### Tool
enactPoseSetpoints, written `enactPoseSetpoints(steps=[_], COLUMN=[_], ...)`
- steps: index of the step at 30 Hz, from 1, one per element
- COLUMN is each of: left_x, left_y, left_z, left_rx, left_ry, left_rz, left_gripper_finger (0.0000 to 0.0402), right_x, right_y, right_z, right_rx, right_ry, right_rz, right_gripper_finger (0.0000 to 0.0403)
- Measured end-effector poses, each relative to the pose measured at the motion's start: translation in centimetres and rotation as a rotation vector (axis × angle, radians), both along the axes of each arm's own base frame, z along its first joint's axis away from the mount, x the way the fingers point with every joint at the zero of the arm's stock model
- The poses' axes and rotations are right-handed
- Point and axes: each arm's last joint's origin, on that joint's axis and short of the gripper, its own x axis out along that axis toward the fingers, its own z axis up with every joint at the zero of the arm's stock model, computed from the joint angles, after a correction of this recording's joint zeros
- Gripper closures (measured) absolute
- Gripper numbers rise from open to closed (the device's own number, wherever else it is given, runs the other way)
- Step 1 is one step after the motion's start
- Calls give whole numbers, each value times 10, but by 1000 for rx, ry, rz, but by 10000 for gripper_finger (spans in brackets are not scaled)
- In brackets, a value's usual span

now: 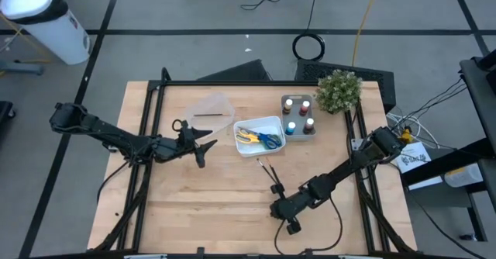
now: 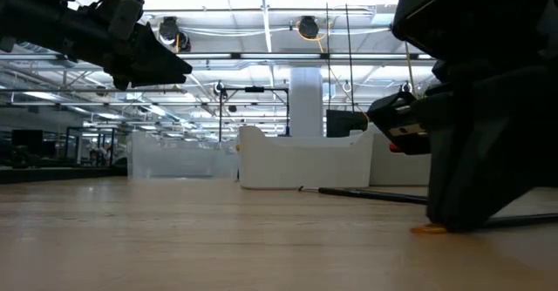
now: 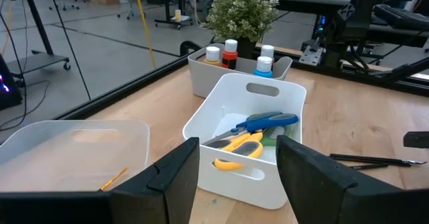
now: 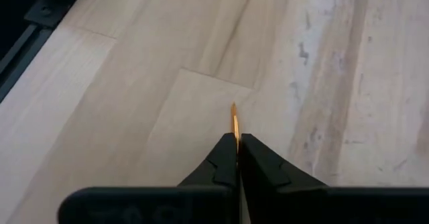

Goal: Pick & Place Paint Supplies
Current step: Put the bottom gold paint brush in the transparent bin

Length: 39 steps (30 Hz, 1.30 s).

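Right gripper (image 4: 237,143) fingers pinched tight on a thin orange-tipped brush (image 4: 234,120) over pale wood-grain table (image 4: 134,83); left gripper (image 3: 238,174) fingers apart, empty.

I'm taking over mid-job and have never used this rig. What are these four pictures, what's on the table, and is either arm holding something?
Two dark robot arms work at a wooden table. One picture looks straight down, one looks level across the tabletop, and the other two come from cameras on each wrist.

On the table: a clear tray, a white bin holding scissors, a small tray of paint pots, a potted plant and loose dark brushes.

The left gripper hangs open in the air facing the bin, holding nothing. The right gripper, low on the table's near side, is shut on a thin orange brush tip.
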Motion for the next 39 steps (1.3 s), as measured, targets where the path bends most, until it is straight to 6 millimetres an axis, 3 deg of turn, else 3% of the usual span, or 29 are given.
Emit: enactPoseSetpoints(steps=[5, 9, 13, 20, 26, 33, 39], left_x=[0, 0, 0, 0, 6, 21, 61], left_y=[0, 0, 0, -1, -9, -30, -56], left_z=[0, 0, 0, 1, 4, 2, 8], left_rx=[0, -1, -2, -75, -142, -26, 104], left_ry=[0, -1, -1, -40, -99, -196, -168], left_rz=[0, 0, -4, -13, -198, -406, -545], left_gripper_finger=[192, 192, 192, 192, 192, 192, 192], right_x=[3, 7, 12, 12, 15, 20, 22], right_y=[1, 1, 4, 2, -6, -20, -27], right_z=[4, 21, 61, 113, 147, 162, 167], right_rx=[8, 50, 139, 188, 174, 169, 197], right_ry=[-61, -167, -363, -674, -973, -1125, -1178], right_rz=[-18, -30, 3, 42, -16, -56, -58], right_gripper_finger=[401, 402, 402, 403, 403, 403, 403])
